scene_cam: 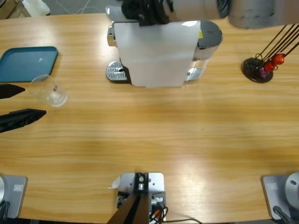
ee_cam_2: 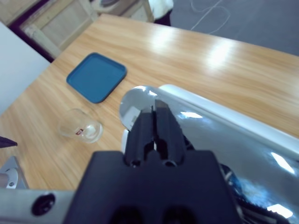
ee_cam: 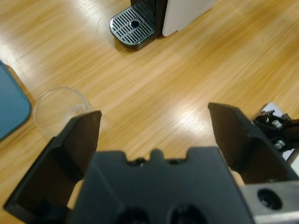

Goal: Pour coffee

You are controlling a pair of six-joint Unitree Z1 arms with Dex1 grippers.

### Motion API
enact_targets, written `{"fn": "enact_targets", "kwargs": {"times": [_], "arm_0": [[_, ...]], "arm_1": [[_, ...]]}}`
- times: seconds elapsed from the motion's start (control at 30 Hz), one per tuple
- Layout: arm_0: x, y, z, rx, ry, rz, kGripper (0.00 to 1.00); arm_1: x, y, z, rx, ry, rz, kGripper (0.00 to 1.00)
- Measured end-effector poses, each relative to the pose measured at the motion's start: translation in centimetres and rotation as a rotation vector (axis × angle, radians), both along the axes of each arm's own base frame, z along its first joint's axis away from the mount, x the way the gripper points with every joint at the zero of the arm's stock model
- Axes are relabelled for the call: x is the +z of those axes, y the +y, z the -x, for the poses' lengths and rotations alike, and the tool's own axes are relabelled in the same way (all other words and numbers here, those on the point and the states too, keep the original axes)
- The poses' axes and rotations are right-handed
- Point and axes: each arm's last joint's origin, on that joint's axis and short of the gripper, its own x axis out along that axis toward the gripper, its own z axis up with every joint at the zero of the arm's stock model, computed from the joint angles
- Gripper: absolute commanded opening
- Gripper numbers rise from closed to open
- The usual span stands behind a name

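A small clear glass tumbler (scene_cam: 49, 90) with a red mark stands on the table near the left end; the coffee is out of view. My left gripper (scene_cam: 35, 100) comes in from the left edge and is open, with nothing between its jaws. In the left wrist view the tumbler (ee_cam: 60, 110) sits just beyond the left jaw of the gripper (ee_cam: 154, 114). The coffee machine (scene_cam: 154, 53) has a white body, and its drip tray (scene_cam: 116, 72) is bare. My right gripper (ee_cam_2: 156, 108) is shut, with its tips over the machine's shiny silver top (ee_cam_2: 219, 126).
A teal tray (scene_cam: 28, 63) lies at the back left, just behind the tumbler. A black capsule stand (scene_cam: 258, 70) with red and purple capsules is at the back right. The right arm (scene_cam: 252, 11) spans the top edge above the machine.
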Motion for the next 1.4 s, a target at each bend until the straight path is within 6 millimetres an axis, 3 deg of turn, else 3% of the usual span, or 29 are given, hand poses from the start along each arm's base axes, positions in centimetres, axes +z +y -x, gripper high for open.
{"fn": "enact_targets", "kwargs": {"times": [0.17, 0.2, 0.23, 0.27, 0.3, 0.43, 0.53, 0.67, 0.77, 0.97, 1.2, 1.4], "arm_0": [[0.0, 0.0, 0.0, 0.001, 0.001, -0.002, 0.993], [0.0, 0.0, 0.0, 0.002, 0.001, -0.002, 0.996], [0.0, 0.1, 0.0, 0.005, 0.001, -0.003, 0.996], [0.0, 0.1, 0.0, 0.01, 0.001, -0.004, 0.996], [0.0, 0.1, 0.0, 0.016, 0.0, -0.005, 0.996], [0.0, 0.3, 0.0, 0.037, -0.009, -0.005, 0.996], [0.1, 0.4, 0.0, 0.05, -0.021, -0.007, 0.996], [0.2, 0.7, -0.1, 0.093, -0.041, -0.029, 0.996], [0.1, 1.2, -0.4, 0.172, -0.065, -0.075, 0.996], [-0.3, 1.2, -2.1, 0.317, -0.035, -0.159, 0.996], [-2.1, -0.2, -5.0, 0.413, 0.05, -0.219, 0.996], [-3.1, -0.5, -6.4, 0.489, 0.043, -0.244, 0.996]], "arm_1": [[-0.1, 0.3, 0.2, 0.026, 0.004, -0.012, 0.0], [-0.1, 0.4, 0.2, 0.029, 0.004, -0.012, 0.148], [-0.1, 0.4, 0.2, 0.029, 0.005, -0.012, 0.747], [-0.1, 0.4, 0.3, 0.03, 0.003, -0.012, 0.941], [0.0, 0.3, 0.3, 0.036, -0.008, -0.008, 0.965], [0.6, -0.6, 1.1, 0.095, -0.101, 0.059, 1.0], [2.4, -1.4, 1.8, 0.145, -0.165, 0.127, 1.0], [8.2, -2.5, 2.7, 0.158, -0.232, 0.112, 1.0], [10.4, -4.1, 4.2, 0.161, -0.235, 0.117, 1.0], [9.7, -6.0, 6.0, 0.157, -0.185, 0.185, 1.0], [8.6, -6.1, 6.7, 0.164, -0.16, 0.225, 1.0], [7.7, -6.3, 6.8, 0.167, -0.137, 0.251, 1.0]]}}
